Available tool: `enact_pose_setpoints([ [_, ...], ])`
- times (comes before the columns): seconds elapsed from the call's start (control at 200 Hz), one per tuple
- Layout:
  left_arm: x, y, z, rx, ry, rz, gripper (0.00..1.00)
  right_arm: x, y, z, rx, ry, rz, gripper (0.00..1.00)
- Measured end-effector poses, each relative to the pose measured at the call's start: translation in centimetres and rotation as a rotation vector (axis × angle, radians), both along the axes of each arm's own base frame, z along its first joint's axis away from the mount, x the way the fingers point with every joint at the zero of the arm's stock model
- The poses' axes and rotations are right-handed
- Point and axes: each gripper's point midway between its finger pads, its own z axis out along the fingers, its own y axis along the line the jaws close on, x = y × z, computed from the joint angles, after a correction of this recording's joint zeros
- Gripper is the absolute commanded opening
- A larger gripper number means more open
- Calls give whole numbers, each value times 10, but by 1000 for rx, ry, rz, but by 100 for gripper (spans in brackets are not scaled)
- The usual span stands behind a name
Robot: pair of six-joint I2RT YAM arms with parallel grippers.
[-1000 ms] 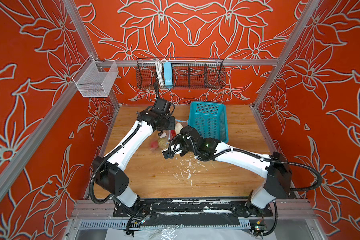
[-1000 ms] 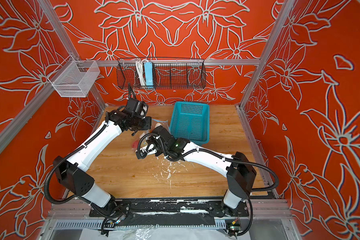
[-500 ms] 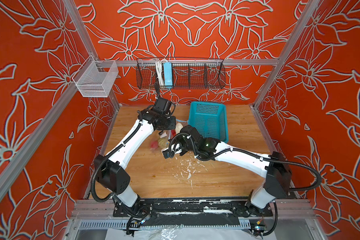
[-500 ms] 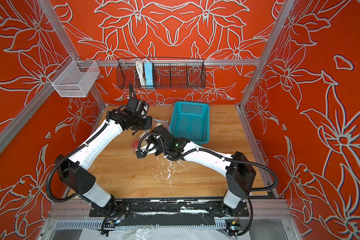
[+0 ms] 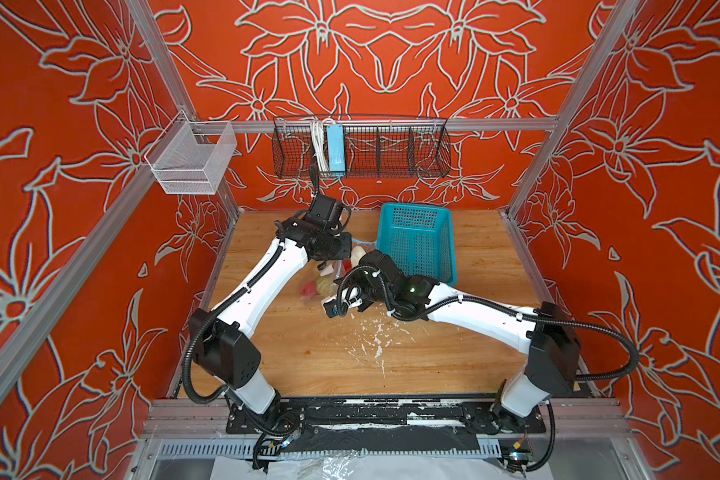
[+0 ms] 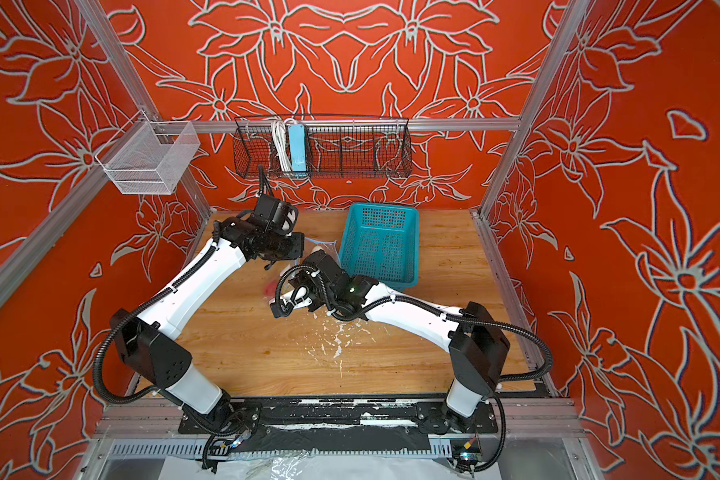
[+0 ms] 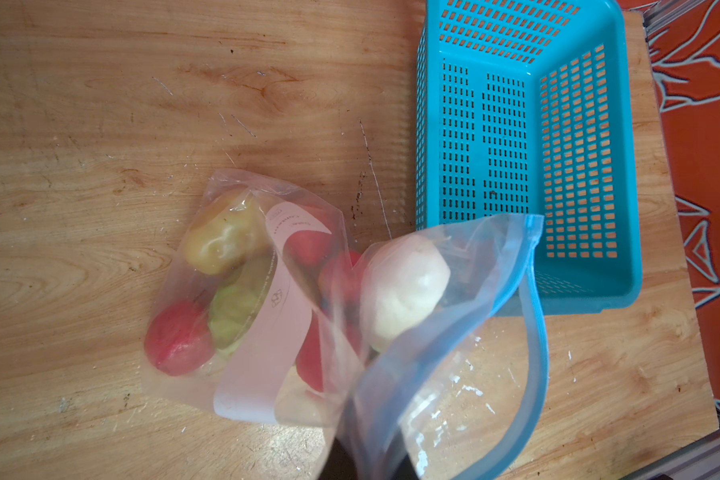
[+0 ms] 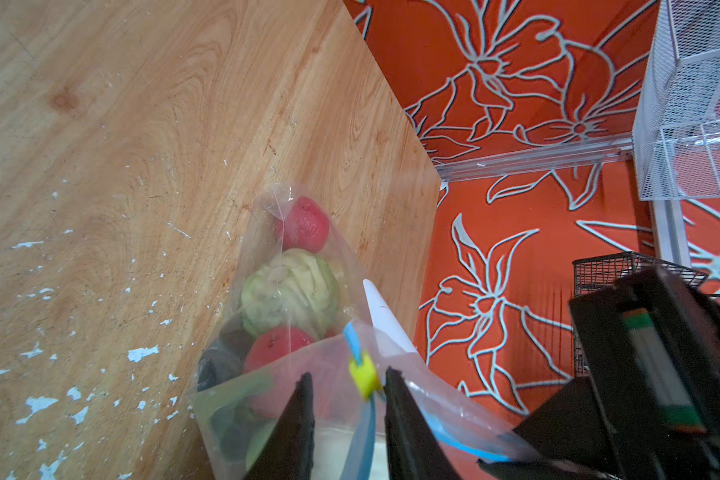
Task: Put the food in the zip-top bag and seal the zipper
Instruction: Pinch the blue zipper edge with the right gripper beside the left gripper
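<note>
Widened slightly since a second ago, right tool (image 8: 347,376) straddles the slider (image 8: 365,377), jaws apart, while left tool (image 7: 364,463) clamps the bag (image 7: 267,332) beside the basket (image 7: 578,145).

We class site as robotics lab test cell. Grounds: aluminium frame rails (image 5: 495,124) box in work area; printed orange floral panels (image 5: 391,54) serve as walls; left arm (image 5: 267,286) and right arm (image 5: 483,318) mounted on black base plate (image 5: 350,419) at edge of scuffed wooden tabletop (image 5: 329,365); hung wire basket (image 5: 391,162) holds power strip (image 5: 335,147).
</note>
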Motion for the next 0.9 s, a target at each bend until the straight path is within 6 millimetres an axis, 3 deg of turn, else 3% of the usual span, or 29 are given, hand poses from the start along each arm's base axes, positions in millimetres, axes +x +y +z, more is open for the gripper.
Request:
enact_pose_setpoints([
  [0.22,0,-1,-1,-8,8,6,0,-1,1,3,5,0,8,32],
  [0.33,1,-2,-1,-11,11,6,0,1,3,9,12,-13,9,24],
  [0.896,1,-2,-1,-10,15,7,0,6,-1,1,-30,-27,-2,24],
])
